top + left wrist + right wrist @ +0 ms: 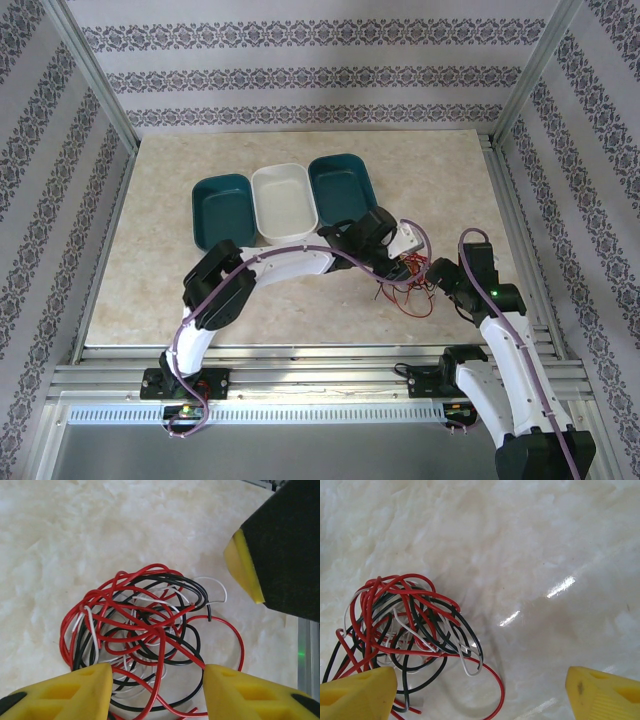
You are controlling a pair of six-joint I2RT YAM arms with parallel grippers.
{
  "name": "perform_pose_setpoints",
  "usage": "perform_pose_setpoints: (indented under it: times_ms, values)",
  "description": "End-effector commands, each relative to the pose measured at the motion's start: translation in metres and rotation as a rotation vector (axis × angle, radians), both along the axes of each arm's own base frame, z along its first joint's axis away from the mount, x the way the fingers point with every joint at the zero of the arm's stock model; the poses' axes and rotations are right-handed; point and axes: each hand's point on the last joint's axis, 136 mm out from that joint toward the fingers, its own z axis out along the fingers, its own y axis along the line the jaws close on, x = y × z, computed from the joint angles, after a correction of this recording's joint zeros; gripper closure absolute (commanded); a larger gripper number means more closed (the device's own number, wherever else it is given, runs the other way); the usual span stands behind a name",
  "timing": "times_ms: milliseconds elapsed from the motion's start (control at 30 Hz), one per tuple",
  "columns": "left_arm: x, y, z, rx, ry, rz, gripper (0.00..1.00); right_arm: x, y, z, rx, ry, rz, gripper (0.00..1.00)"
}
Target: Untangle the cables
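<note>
While both arms bend over one spot on the table (545,540), the cables (145,620) lie there as a single tangle of red, black and white loops. The left gripper (156,675) is partly open, its yellow fingers (75,690) standing apart on either side of the tangle's near edge. Red and black strands run through the gap between them and a few pass under the tips, but no strand is pinched between the fingers. Ahead of these jaws and to their right a black block (285,545) with a yellow edge hangs near a white loop. The right gripper (481,680) is spread wide and holds nothing. The tangle lies ahead of the finger at the left of its wrist view, with some strands slipping under that tip. One red loop curves into the gap, and the other finger stands well apart from the wires. Beyond both grippers three bins (283,200) sit side by side.
</note>
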Motion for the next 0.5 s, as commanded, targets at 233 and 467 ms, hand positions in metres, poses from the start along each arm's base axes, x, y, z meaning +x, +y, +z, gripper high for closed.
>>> perform_pose_setpoints:
  times_ms: [233, 467]
  values:
    - [-0.013, -0.009, -0.024, 0.082, 0.042, -0.102, 0.60, 0.003, 0.002, -0.005, 0.016, -0.011, 0.000, 0.18]
    - [-0.009, -0.009, -0.037, 0.109, 0.045, -0.093, 0.68, 0.008, 0.007, -0.014, 0.041, -0.006, 0.010, 0.21]
